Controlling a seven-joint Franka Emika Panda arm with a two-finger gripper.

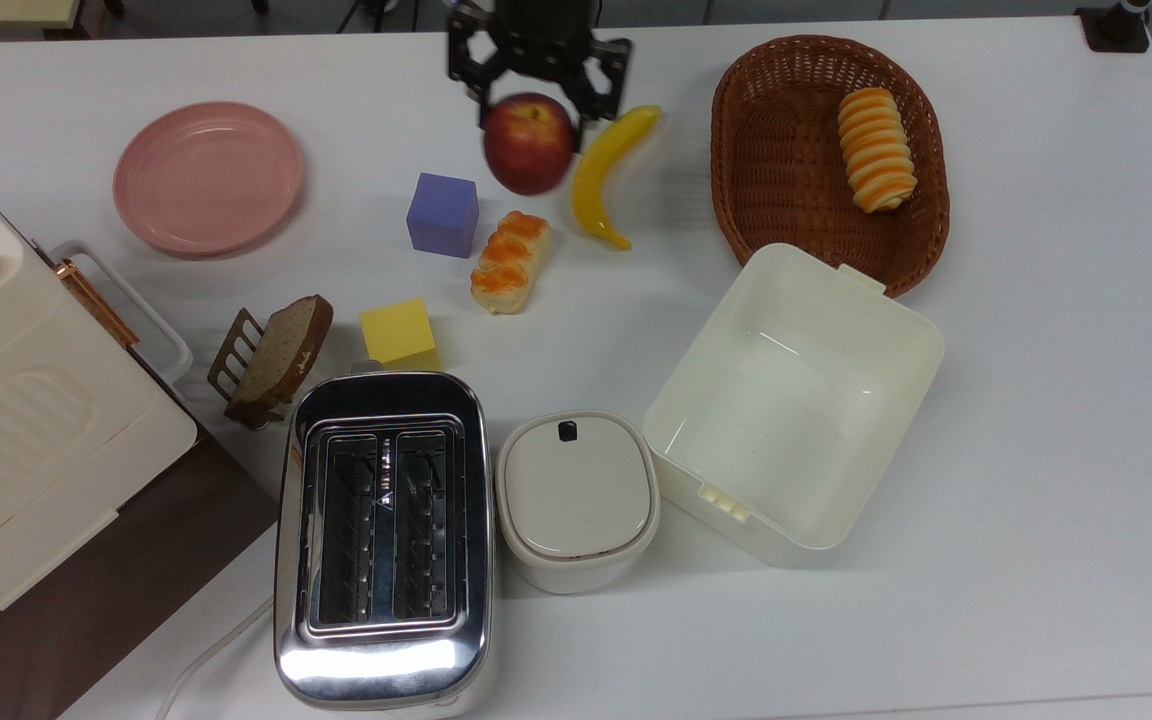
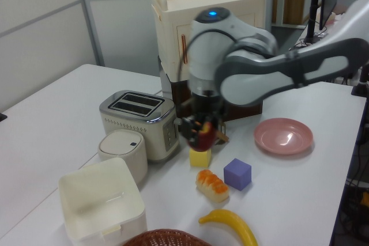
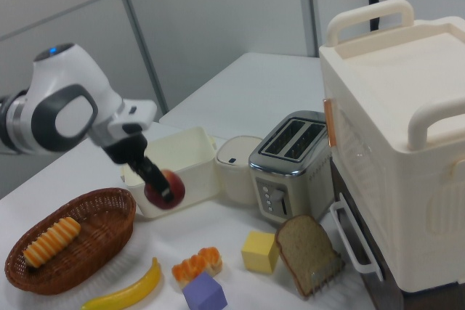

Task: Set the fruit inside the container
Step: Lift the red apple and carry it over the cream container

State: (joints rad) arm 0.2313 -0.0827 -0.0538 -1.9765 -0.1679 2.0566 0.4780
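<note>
The fruit, a red apple (image 1: 528, 143) with yellowish patches, hangs in the air with my gripper (image 1: 534, 112) shut on it. In the top view it hovers between the purple cube (image 1: 443, 214) and the banana (image 1: 608, 170). The left view shows the apple (image 2: 203, 133) in the gripper (image 2: 201, 128) just to the right of the toaster (image 2: 140, 120). In the right view the apple (image 3: 167, 189) hangs in front of the container (image 3: 178, 152). The container (image 1: 921, 345) is a deep cream-white box that stands open and empty, toward the top view's lower right of the apple.
A wicker basket (image 1: 736, 150) holding a bread roll stands just beyond the container. A pastry (image 1: 509, 260), a yellow cube (image 1: 397, 331), a lidded white pot (image 1: 576, 500), a toaster (image 1: 383, 535), a toast rack and a pink plate (image 1: 208, 175) lie around. A cream cabinet (image 1: 6, 400) fills the top view's left edge.
</note>
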